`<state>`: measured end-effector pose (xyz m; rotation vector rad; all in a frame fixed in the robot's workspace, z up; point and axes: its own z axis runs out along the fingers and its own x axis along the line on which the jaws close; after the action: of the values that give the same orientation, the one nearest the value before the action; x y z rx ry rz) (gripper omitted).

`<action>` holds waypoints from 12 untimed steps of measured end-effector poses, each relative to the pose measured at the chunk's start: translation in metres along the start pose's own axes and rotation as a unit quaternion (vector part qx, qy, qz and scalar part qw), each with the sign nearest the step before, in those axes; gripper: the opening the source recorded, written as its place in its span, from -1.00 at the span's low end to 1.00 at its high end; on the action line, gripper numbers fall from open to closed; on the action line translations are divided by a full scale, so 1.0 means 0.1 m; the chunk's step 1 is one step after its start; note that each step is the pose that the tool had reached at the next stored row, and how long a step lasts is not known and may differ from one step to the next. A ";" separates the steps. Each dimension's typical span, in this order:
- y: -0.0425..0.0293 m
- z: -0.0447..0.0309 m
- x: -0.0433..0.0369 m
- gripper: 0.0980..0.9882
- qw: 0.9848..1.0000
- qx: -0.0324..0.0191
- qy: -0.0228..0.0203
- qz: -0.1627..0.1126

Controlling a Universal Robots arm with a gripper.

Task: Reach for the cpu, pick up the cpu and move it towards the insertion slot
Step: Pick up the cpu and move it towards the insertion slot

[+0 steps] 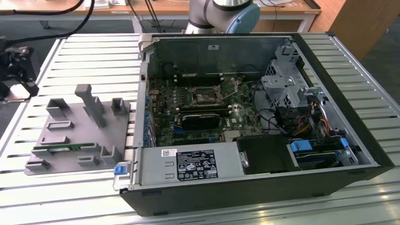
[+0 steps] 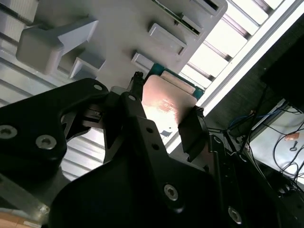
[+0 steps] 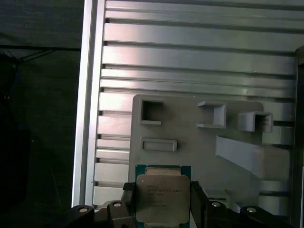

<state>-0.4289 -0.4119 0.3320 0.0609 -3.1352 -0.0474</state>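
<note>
The open computer case (image 1: 250, 199) lies well apart from the gripper (image 3: 162, 191), beyond the grey tray (image 3: 190, 137); the tray sits near the fingertips; the insertion slot (image 1: 205, 97) is inside the case, far from the gripper; the jaws stand clamped on opposite edges of the cpu (image 3: 163, 204), which sits between them.

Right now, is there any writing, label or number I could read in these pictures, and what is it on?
No text can be read.
cpu, gripped by the tool: faint print on its metal top, too small to read.
Black label on the computer's power box: print and symbols, too small to read.
White sticker beside it: blurred.
</note>
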 end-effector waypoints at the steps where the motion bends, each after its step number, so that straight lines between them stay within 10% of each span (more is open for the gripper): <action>1: 0.001 -0.045 0.000 0.00 1.000 0.000 0.000 0.000; 12: 0.021 -0.504 0.002 0.00 1.000 0.000 0.000 0.000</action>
<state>-0.4289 -0.4114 0.3825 0.0610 -3.1352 -0.0475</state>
